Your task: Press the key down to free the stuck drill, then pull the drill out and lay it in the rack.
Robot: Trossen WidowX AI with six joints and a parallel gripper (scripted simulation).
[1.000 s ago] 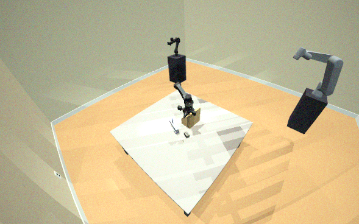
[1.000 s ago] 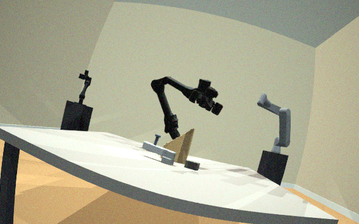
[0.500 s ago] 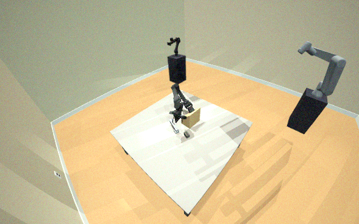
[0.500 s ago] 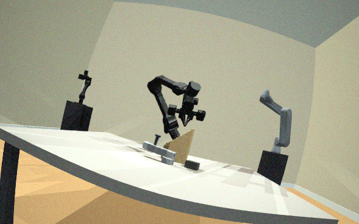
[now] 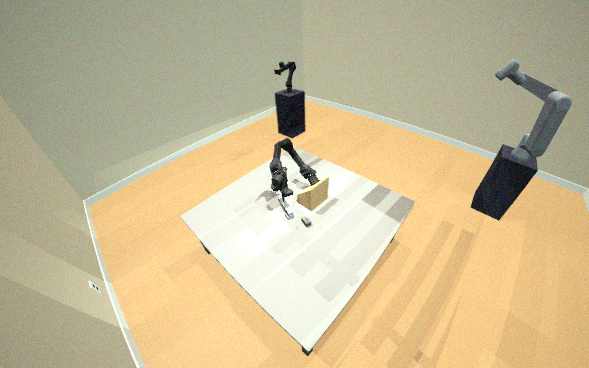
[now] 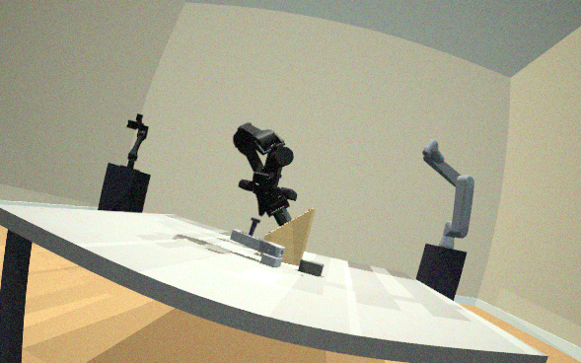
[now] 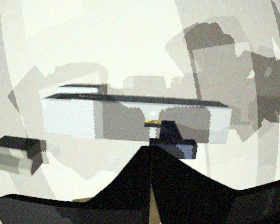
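Order of description: exterior view, near to far. The white table (image 5: 277, 280) (image 6: 189, 286) (image 7: 101, 30) presents its grey edge first. A small dark block (image 5: 306, 221) (image 6: 311, 267) (image 7: 18, 152) rests on the table top, near one end of a long grey bar (image 5: 286, 210) (image 6: 255, 242) (image 7: 71, 117) and apart from it. A short grey block (image 6: 270, 261) (image 7: 83, 90) is located low at that same end of the bar.

A dark blue T-shaped piece (image 5: 281, 200) (image 6: 254, 225) (image 7: 172, 140) stands beside the bar, crosspiece uppermost. Whether this piece is the drill or the key cannot be determined. A tan panel (image 5: 317, 195) (image 6: 295, 242) stands upright on the table, to the other side of the short block.

The gripper (image 5: 282, 189) (image 6: 261, 212) (image 7: 148, 153) is closed, with its fingertips together and nothing between them. It points downward, near the T-shaped piece. The black arm (image 5: 297, 160) (image 6: 260, 140) is bent above the table.

Beyond the table, a second black arm (image 5: 290, 75) (image 6: 137, 143) is mounted on a dark pedestal (image 5: 291, 114) (image 6: 124, 189). A grey arm (image 5: 549, 120) (image 6: 463, 207) occupies a separate dark stand (image 5: 504, 185) (image 6: 441, 271). Beige walls enclose the area
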